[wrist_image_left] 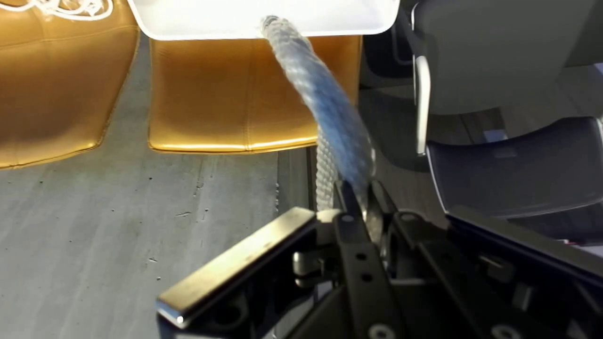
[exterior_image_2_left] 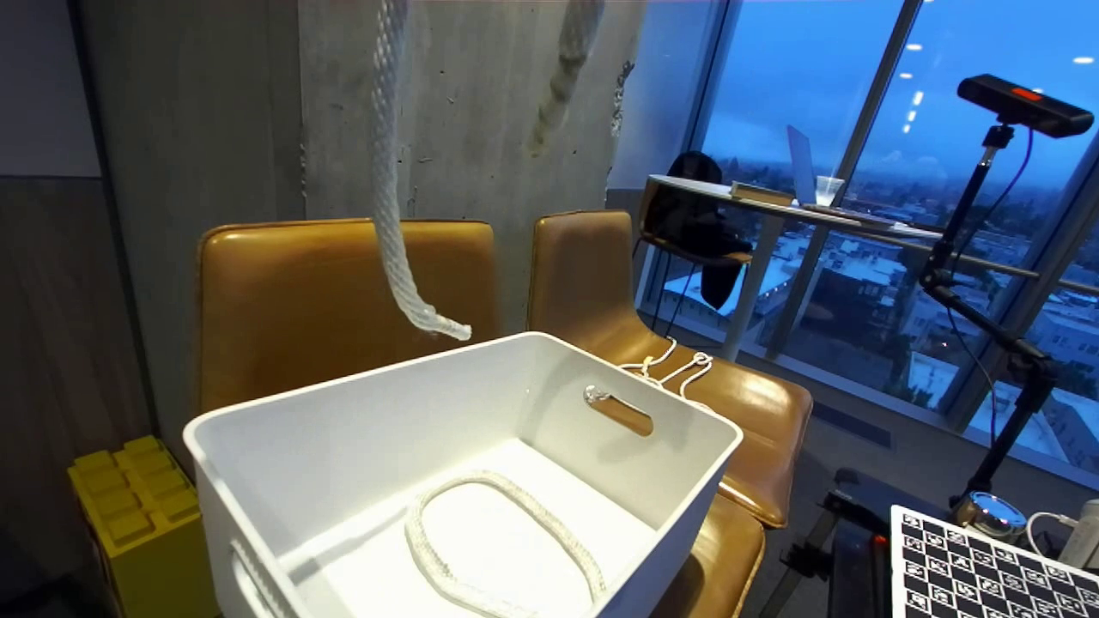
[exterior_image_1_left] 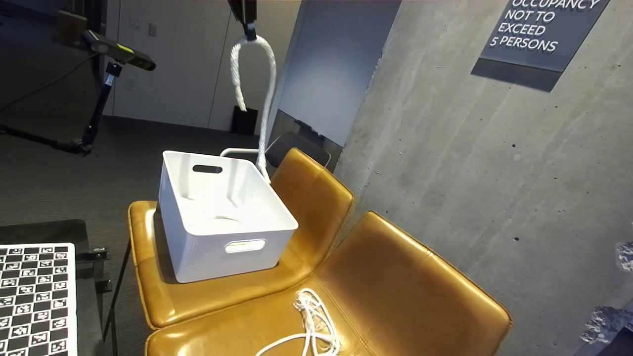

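Bare concrete wall point(exterior_image_1_left: 470, 173) rises beyond the white bin point(exterior_image_1_left: 212, 262); two tan chairs point(exterior_image_1_left: 198, 296) stand by it, one carrying the bin; inside the bin lies a curved loose rope point(exterior_image_2_left: 418, 525); higher than the bin, the hanging rope point(wrist_image_left: 325, 103) is bent double at the grip, its longer strand ending near the bin's rim, touching or not I cannot tell; such limp stuff probably swings with quick motion, so slow, smooth moves and an eye on that strand beside the bin seem wise; the tool point(wrist_image_left: 362, 188), also above the bin's height, has its fingers nearly together, pinching the hanging rope at its bend.
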Controlling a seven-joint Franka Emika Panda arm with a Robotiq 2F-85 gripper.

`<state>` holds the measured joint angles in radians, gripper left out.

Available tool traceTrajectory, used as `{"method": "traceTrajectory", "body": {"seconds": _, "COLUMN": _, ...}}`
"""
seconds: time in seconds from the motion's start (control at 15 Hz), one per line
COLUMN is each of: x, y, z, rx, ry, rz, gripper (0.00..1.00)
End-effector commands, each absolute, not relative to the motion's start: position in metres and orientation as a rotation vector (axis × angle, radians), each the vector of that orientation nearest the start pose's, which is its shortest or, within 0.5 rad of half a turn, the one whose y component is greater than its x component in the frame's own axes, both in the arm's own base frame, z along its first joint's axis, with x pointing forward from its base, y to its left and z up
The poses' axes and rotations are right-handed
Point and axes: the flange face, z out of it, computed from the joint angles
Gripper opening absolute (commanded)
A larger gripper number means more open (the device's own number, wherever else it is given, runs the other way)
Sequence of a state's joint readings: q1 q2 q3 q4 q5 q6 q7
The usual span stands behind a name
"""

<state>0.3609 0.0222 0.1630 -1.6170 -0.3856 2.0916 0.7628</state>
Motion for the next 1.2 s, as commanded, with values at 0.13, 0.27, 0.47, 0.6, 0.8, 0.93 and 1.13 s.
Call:
{"method": "traceTrajectory", "body": {"seconds": 0.13, "x": 0.455, "y": 0.329, "z": 0.697, "rx": -3.035, "ry": 0.225, "rz": -0.965, "gripper": 0.03}}
{"method": "traceTrajectory", "body": {"seconds": 0.27, "x": 0.469, "y": 0.320, "z": 0.689, "rx": -3.036, "ry": 0.226, "rz": -0.945, "gripper": 0.03}}
{"method": "traceTrajectory", "body": {"seconds": 0.47, "x": 0.506, "y": 0.291, "z": 0.665, "rx": -3.046, "ry": 0.267, "rz": -0.897, "gripper": 0.03}}
{"method": "traceTrajectory", "body": {"seconds": 0.6, "x": 0.531, "y": 0.273, "z": 0.642, "rx": -3.061, "ry": 0.306, "rz": -0.859, "gripper": 0.03}}
{"method": "traceTrajectory", "body": {"seconds": 0.8, "x": 0.553, "y": 0.261, "z": 0.607, "rx": -3.091, "ry": 0.327, "rz": -0.802, "gripper": 0.03}}
{"method": "traceTrajectory", "body": {"seconds": 0.93, "x": 0.560, "y": 0.259, "z": 0.587, "rx": -3.108, "ry": 0.332, "rz": -0.765, "gripper": 0.03}}
{"method": "traceTrajectory", "body": {"seconds": 1.13, "x": 0.566, "y": 0.257, "z": 0.566, "rx": -3.131, "ry": 0.331, "rz": -0.722, "gripper": 0.03}}
